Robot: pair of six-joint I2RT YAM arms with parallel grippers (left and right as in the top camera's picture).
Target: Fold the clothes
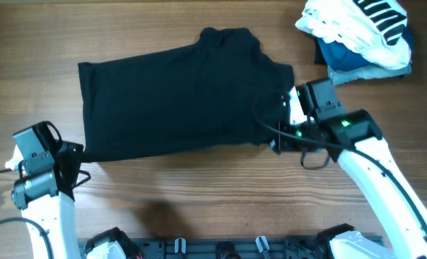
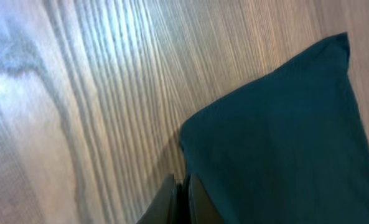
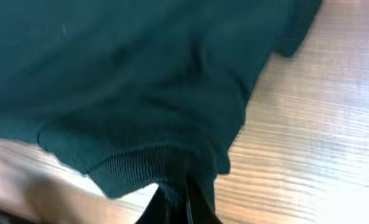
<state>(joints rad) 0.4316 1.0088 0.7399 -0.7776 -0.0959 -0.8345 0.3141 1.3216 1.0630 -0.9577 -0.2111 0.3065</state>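
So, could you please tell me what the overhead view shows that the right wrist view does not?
Only overhead: the whole outline of the black garment, plus the white striped garment and blue garment at the far right corner of the table. Only right wrist: the ribbed edge of the black garment pinched in the right claw, seen up close. Both: the black garment lying on the wooden table.

A wooden table (image 1: 199, 194) fills every view, its brown grain streaky (running left to right from overhead). Bright light lays a pale sheen across the wood in both wrist views. A black rail (image 1: 199, 247) lines the table's near edge.
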